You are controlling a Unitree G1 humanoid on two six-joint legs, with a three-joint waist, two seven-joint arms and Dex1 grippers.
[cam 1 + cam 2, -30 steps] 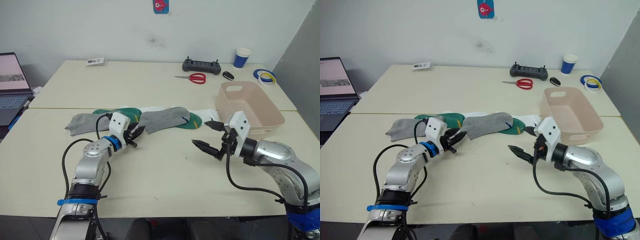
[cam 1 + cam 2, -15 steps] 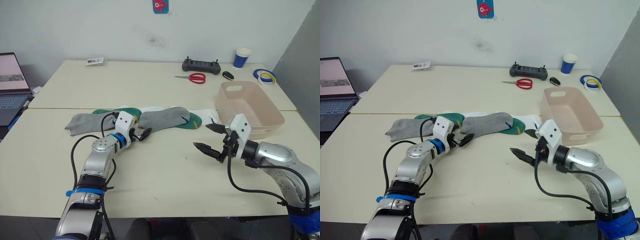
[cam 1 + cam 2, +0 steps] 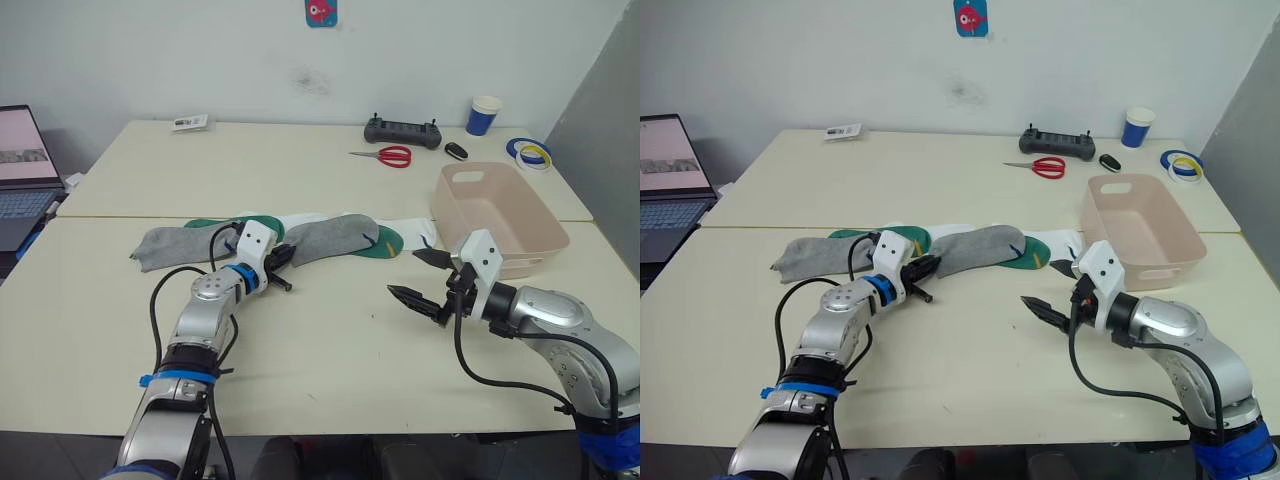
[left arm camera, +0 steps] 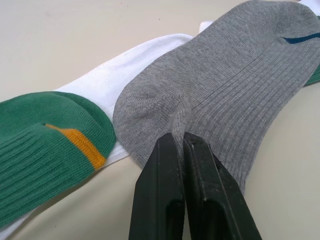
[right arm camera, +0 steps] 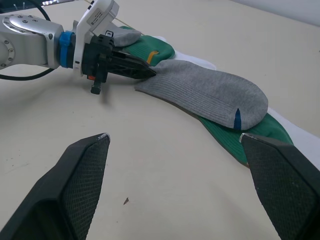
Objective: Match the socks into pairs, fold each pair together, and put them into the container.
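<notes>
Pinching the near edge of the grey sock (image 4: 235, 75), my left gripper (image 3: 281, 261) has its two black fingers (image 4: 172, 200) pressed together on a small fold of the ribbed knit. My right gripper (image 3: 422, 278) hangs wide apart and empty over bare bench (image 3: 330, 350), just in front of the container (image 3: 497, 215).

My worry is that the bite is shallow. It takes only a thin ridge of fabric at the sock's edge, so I judge a quick lift could let the knit slide out. The grey sock also lies on top of a white sock (image 4: 125, 75) and partly over a dark green sock (image 5: 235, 142), so dragging it may pull those neighbours along and scramble the row. The second grey sock (image 3: 170, 243) lies close by at my left end of the row, so matching needs only a short carry.

The socks are soft, limp and ribbed. Another green sock (image 4: 45, 145) shows a yellow mark near its toe. The container is a pale pink, smooth, rounded tub with a slot handle, empty as far as I can see.
</notes>
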